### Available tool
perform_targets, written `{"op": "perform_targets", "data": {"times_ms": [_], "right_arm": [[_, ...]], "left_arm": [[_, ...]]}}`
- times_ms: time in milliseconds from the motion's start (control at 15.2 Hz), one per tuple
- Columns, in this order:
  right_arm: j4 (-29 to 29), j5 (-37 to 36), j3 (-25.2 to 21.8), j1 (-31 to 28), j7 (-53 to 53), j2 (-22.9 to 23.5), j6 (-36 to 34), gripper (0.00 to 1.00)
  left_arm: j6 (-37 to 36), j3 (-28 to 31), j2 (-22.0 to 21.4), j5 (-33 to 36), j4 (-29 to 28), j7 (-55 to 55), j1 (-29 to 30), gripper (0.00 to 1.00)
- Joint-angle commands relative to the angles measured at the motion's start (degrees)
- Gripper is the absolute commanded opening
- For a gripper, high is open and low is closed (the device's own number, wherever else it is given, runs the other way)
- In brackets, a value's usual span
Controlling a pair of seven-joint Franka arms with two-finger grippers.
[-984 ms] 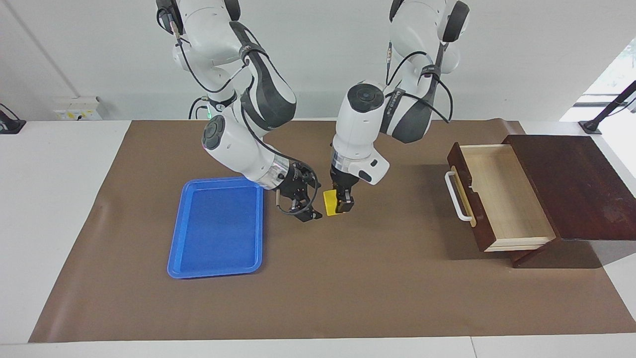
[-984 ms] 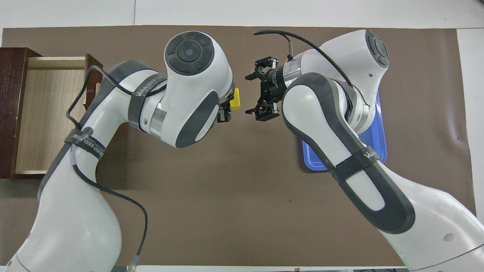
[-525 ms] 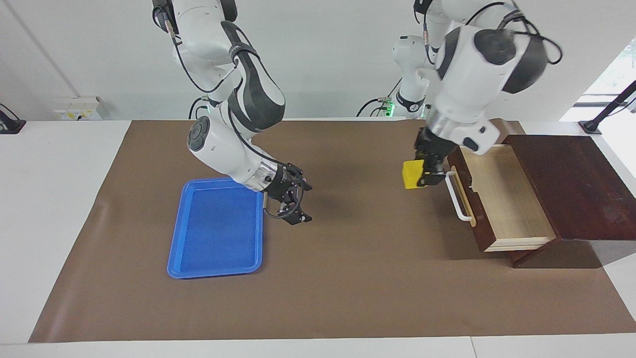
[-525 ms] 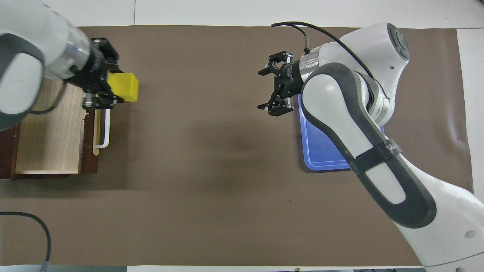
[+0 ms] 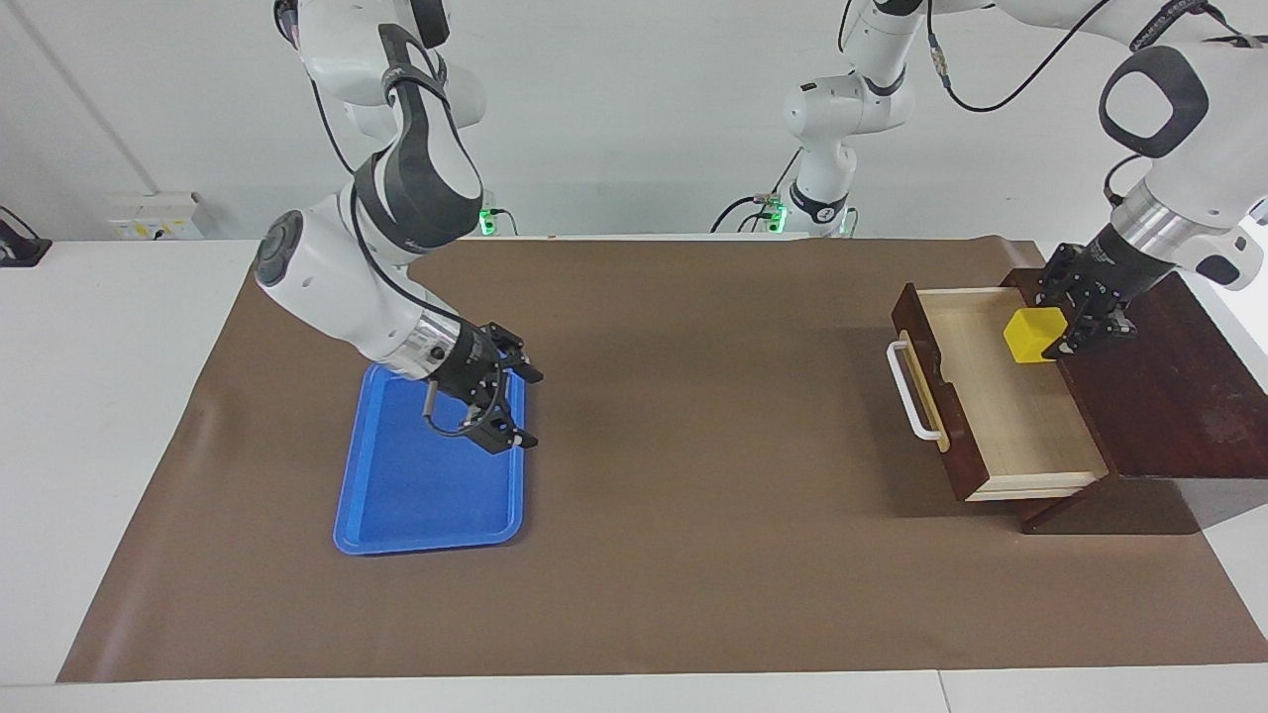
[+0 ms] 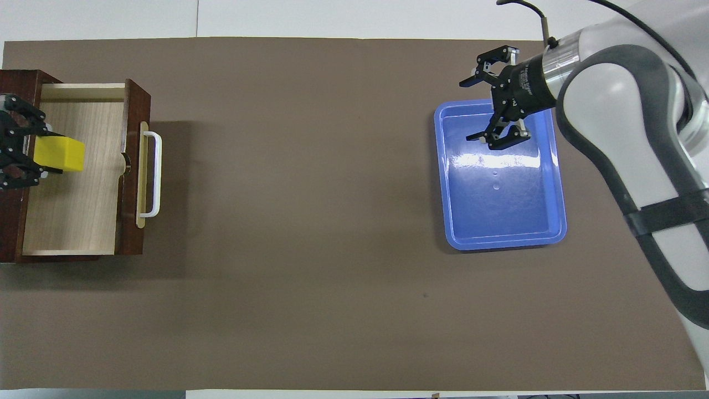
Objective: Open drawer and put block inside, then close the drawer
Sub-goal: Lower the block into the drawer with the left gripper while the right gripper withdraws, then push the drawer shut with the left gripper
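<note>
The drawer (image 5: pixel 1015 416) (image 6: pixel 72 210) of the dark brown wooden box stands pulled out at the left arm's end of the table, its pale wood interior showing, its white bar handle (image 5: pixel 909 388) (image 6: pixel 150 173) facing the table's middle. My left gripper (image 5: pixel 1062 327) (image 6: pixel 27 151) is shut on the yellow block (image 5: pixel 1034 335) (image 6: pixel 59 154) and holds it over the drawer's interior, close to the box. My right gripper (image 5: pixel 507 408) (image 6: pixel 483 108) is open and empty over the blue tray.
A shallow blue plastic tray (image 5: pixel 396 505) (image 6: pixel 501 216) lies on the brown mat (image 5: pixel 693 515) toward the right arm's end of the table. The dark box top (image 5: pixel 1159 376) sits beside the open drawer.
My left gripper has carried the yellow block from the mat's middle, past the drawer's handle, to over the drawer's interior. My right gripper has drawn back from the middle to over the blue tray.
</note>
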Motion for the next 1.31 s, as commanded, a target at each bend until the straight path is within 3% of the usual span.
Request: {"op": "perform_targets", "data": {"times_ms": [0,197,262,328,394,591,722,853,984,1247], "right_arm": [[-0.04,-4.43,0.51,-4.56,-12.53,-2.4,-5.14,1.0],[0.48,-9.44,0.43,-8.16,-27.11,-4.6,-10.41,1.0],[0.83,-11.8,0.51,-8.78,-32.21,-5.39,-11.99,1.0],[1.1,-13.74,0.51,-9.14,-36.09,-6.1,-12.88,1.0],[1.1,-16.02,0.43,-9.23,-40.48,-7.06,-13.41,1.0],[1.01,-22.44,0.51,-9.14,-52.7,-9.61,-15.25,1.0],[0.92,-25.52,0.43,-9.14,-59.12,-11.63,-17.01,1.0],[0.66,-28.42,0.42,-9.14,-66.07,-13.39,-17.37,1.0],[0.05,-29.75,0.51,-9.58,-71.0,-15.85,-18.24,1.0],[-4.07,-29.76,1.39,-11.68,-76.2,-21.29,-18.95,1.0]], "left_arm": [[4.5,-0.27,-4.06,-0.6,-8.94,2.51,0.58,0.0],[6.78,-0.28,-4.32,-0.51,-11.4,2.43,-0.03,0.0],[7.13,-0.28,-5.02,-0.51,-12.37,3.13,0.67,0.2],[7.31,-0.28,-4.94,-0.51,-12.29,3.65,0.67,0.89],[6.88,-0.28,-4.42,0.01,-10.73,3.4,0.59,1.0],[-0.22,-0.97,-2.06,0.36,-0.9,-1.85,-1.42,1.0],[-2.18,-0.89,-0.46,1.94,2.29,-8.78,-7.38,1.0],[-1.74,-0.98,-0.11,5.7,0.82,-14.95,-13.01,1.0],[1.23,-0.98,-0.98,7.92,-4.26,-18.38,-15.14,1.0],[7.57,-0.63,-2.65,8.19,-10.35,-18.4,-12.17,1.0]]}}
